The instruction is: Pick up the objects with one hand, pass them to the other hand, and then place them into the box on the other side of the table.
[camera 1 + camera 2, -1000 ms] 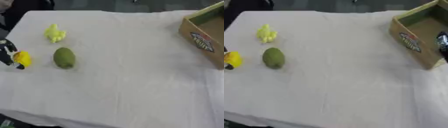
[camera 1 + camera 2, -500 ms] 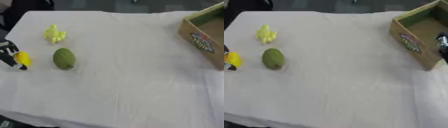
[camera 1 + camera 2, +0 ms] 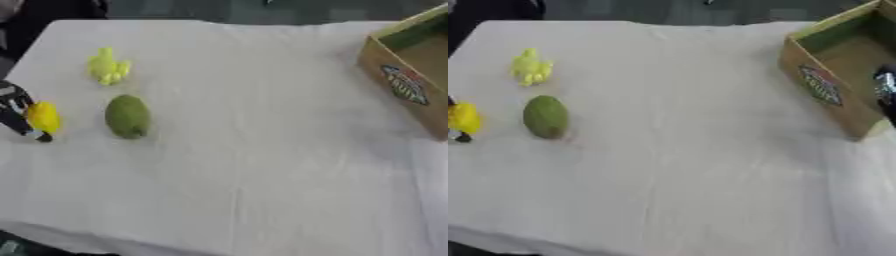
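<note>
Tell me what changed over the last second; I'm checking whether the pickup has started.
Little changed. The left hand stays at the table's left edge against the yellow object, which has barely shifted. The green fruit, the pale yellow item and the box have not moved. The right hand remains by the box.

Left hand (image 3: 17, 111): black fingers w/ silver bits; right hand (image 3: 885, 90): black, pale patch.

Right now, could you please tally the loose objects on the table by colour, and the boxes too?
Yellow object at the left hand: 1
Yellow-green knobbly object: 1
Green oval fruit: 1
Cardboard box: 1
Total: 4
</note>
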`<action>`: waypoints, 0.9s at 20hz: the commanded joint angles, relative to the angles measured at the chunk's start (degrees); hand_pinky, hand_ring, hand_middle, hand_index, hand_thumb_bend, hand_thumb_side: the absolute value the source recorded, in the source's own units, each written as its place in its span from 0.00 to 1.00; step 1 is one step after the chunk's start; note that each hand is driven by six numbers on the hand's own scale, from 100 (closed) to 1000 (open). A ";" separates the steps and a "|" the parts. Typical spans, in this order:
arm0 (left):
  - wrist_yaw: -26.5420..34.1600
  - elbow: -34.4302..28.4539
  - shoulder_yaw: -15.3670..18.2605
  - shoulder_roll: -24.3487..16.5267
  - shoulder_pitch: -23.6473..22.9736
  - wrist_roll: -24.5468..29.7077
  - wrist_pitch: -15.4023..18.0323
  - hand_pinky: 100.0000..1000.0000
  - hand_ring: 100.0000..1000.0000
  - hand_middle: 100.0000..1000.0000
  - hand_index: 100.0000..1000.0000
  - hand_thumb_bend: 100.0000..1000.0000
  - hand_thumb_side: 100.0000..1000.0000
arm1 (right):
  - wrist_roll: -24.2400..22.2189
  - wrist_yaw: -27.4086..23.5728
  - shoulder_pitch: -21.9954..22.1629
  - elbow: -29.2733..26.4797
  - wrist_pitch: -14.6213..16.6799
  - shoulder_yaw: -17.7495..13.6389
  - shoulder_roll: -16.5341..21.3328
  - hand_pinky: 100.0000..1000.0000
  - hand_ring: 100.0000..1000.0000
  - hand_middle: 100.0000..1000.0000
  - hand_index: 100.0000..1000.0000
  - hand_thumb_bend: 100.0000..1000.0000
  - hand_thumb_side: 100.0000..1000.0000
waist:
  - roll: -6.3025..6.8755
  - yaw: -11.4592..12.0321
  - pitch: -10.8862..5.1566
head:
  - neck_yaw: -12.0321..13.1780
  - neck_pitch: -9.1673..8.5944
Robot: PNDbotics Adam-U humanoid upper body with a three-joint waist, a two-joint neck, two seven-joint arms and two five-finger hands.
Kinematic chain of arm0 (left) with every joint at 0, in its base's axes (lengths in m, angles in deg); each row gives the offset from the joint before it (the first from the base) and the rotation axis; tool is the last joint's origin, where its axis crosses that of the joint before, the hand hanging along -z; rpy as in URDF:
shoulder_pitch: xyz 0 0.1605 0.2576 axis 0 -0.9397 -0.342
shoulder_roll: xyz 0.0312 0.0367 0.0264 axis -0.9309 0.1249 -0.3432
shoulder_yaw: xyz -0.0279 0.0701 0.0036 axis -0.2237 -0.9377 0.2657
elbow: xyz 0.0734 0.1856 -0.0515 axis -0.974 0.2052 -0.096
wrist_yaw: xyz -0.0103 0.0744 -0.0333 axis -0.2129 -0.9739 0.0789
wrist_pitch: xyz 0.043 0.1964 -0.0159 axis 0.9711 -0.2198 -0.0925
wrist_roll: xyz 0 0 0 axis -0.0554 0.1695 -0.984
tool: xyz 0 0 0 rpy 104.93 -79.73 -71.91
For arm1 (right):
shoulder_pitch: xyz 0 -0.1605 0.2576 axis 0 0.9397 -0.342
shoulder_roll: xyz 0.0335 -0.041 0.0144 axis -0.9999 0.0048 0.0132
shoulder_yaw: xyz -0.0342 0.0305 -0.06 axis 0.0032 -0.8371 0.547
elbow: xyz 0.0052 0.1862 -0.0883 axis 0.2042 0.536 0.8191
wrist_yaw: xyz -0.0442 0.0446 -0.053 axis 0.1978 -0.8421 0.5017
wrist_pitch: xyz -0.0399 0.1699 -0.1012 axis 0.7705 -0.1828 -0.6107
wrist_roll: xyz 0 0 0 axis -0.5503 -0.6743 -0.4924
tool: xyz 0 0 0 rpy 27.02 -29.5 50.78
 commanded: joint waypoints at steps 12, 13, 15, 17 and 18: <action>-1.23 0.07 0.70 -1.58 1.06 2.10 0.44 0.69 0.76 0.73 0.77 0.54 0.01 | -0.26 0.35 -0.32 -0.28 0.01 -0.09 0.93 1.00 0.84 0.77 0.95 0.00 0.60 | 0.21 0.06 -0.86 | 0.98 -0.17; -1.37 0.03 0.73 -1.67 1.03 2.38 0.40 0.69 0.76 0.73 0.77 0.55 0.01 | -0.29 0.37 -0.30 -0.26 0.01 -0.08 0.95 1.00 0.84 0.77 0.95 0.00 0.60 | 0.22 0.08 -0.88 | 1.04 -0.18; -1.73 -0.02 0.80 -1.73 1.01 2.70 0.28 0.69 0.76 0.72 0.76 0.54 0.01 | -0.34 0.39 -0.28 -0.24 0.02 -0.05 0.97 1.00 0.84 0.77 0.95 0.00 0.60 | 0.21 0.11 -0.91 | 1.14 -0.19; -1.97 -0.09 0.91 -1.68 1.01 2.51 0.08 0.69 0.76 0.72 0.74 0.52 0.00 | -0.39 0.42 -0.26 -0.22 0.02 -0.02 0.97 1.00 0.85 0.77 0.95 0.00 0.60 | 0.19 0.12 -0.90 | 1.24 -0.20; -2.02 -0.10 0.92 -1.63 0.99 2.38 0.01 0.68 0.75 0.71 0.73 0.50 0.00 | -0.39 0.43 -0.26 -0.21 0.02 -0.02 0.96 1.00 0.85 0.77 0.95 0.00 0.60 | 0.17 0.11 -0.88 | 1.28 -0.20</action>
